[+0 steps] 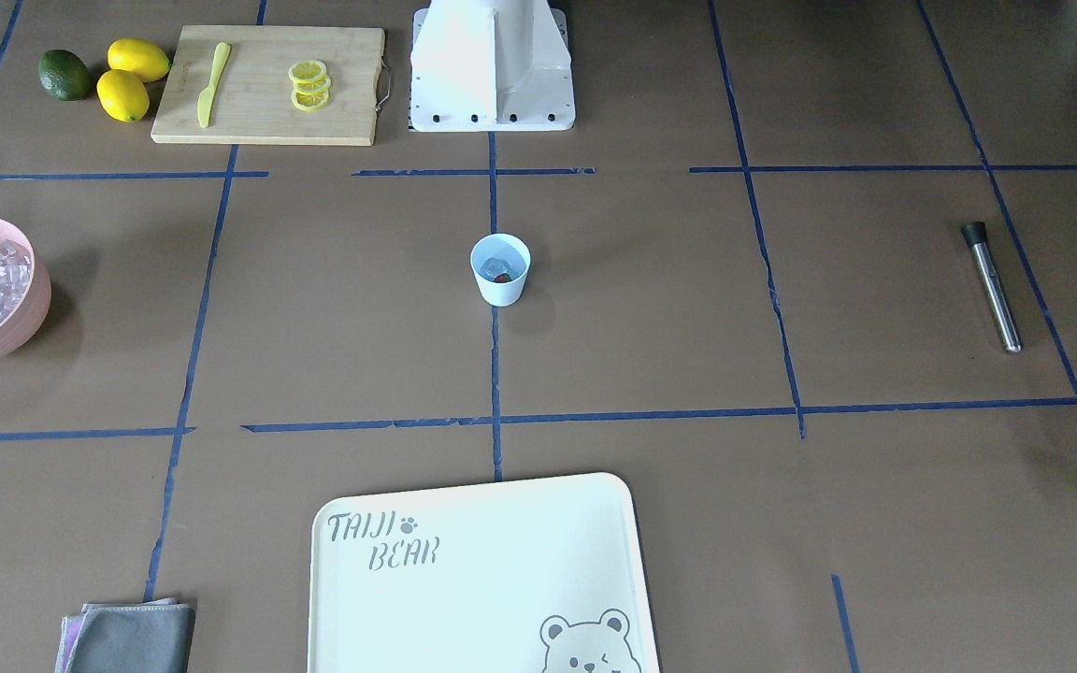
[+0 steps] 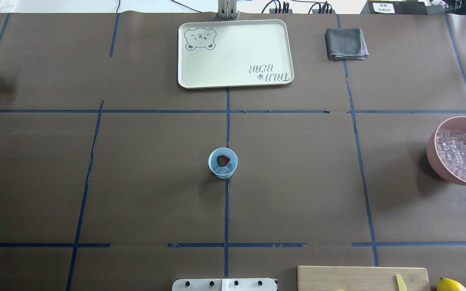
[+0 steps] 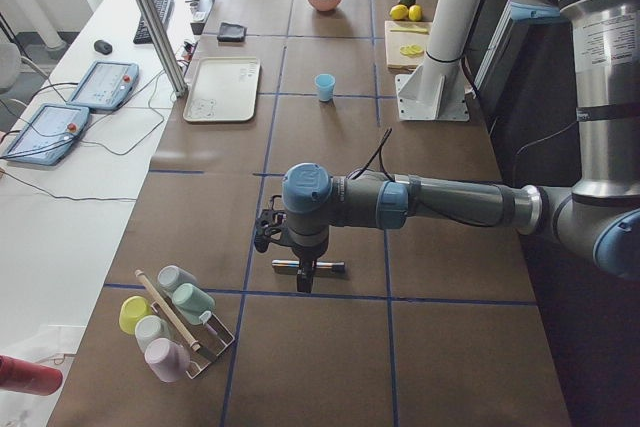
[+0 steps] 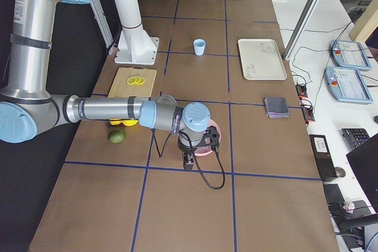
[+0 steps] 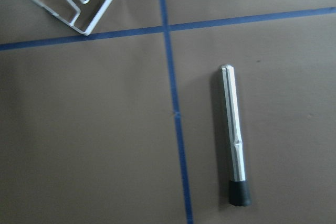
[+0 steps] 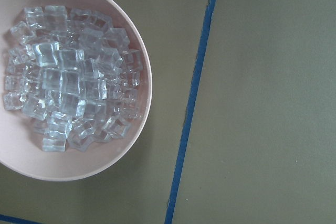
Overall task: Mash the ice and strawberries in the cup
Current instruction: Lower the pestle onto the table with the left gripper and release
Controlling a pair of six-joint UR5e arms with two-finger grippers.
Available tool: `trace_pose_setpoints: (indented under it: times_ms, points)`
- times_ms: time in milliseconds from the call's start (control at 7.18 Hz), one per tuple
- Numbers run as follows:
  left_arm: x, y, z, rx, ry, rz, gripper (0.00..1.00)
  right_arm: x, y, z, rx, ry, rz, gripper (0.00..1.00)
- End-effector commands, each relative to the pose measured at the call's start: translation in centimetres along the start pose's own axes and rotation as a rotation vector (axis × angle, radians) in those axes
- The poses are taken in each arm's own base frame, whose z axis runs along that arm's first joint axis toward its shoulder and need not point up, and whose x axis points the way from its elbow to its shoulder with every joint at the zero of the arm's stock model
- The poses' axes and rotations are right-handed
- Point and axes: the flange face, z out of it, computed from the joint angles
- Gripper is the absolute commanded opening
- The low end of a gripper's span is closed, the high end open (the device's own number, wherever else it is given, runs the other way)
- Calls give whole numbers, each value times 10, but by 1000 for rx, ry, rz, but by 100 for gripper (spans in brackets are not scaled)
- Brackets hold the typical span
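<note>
**Cup.** Small pale light-blue tapered plastic cup (image 2: 223,163), no handle. It stands upright at the table's centre on the blue tape line, with neither arm near it.

**Contents.** A clear glassy ice cube (image 2: 226,171) and one tiny bright red strawberry (image 2: 223,161) lie touching at the bottom of the cup. Both look whole.

**Tool.** Slim steel muddler with a black rubber tip (image 5: 234,135). It lies flat on the brown table cover on the robot's left, well apart from the cup and near a white wire rack (image 5: 79,3). Nothing holds it.

**Left gripper** (image 3: 303,280). It hangs above the muddler. It shows only from the side, so I cannot tell how the jaws stand. The wrist view shows no fingers on the tool.

**Right gripper** (image 4: 188,161). It hangs over a large pink bowl (image 6: 140,121) heaped with spare ice cubes (image 6: 73,77). Its jaw state cannot be told either.

**Progress.**
- Loading appears done, since ice and berry are both in the cup.
- Mashing has not begun.
- Remaining, by my estimate: grasp the muddler, carry it to the cup, stand it black end down, and press and twist on the contents, probably while the other arm steadies the light cup.
</note>
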Motion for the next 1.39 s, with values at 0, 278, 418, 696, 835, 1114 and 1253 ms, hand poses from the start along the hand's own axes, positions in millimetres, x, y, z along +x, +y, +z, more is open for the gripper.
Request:
trace_pose_setpoints:
  times_ms: [0, 278, 418, 696, 835, 1114, 1253]
  points:
    - [1, -6, 1, -1, -7, -132, 100, -1, 9, -14, 37, -4, -15, 99]
    - [19, -19, -1, -33, 63, -143, 100, -8, 21, -20, 47, 31, -35, 99]
    - [30, -36, -1, -51, 59, -133, 100, -10, 23, -22, 49, 32, -37, 99]
    - [34, -43, 2, -53, 43, -105, 100, -7, 26, -17, 40, 29, -28, 99]
    - [42, -44, -3, -46, 44, -92, 100, -6, 26, -16, 38, 27, -26, 99]
    - [40, -41, -2, -50, 43, -4, 100, -7, 22, -19, 45, 27, -28, 99]
    - [37, -38, 2, -59, 43, 4, 100, -8, 20, -20, 47, 30, -32, 99]
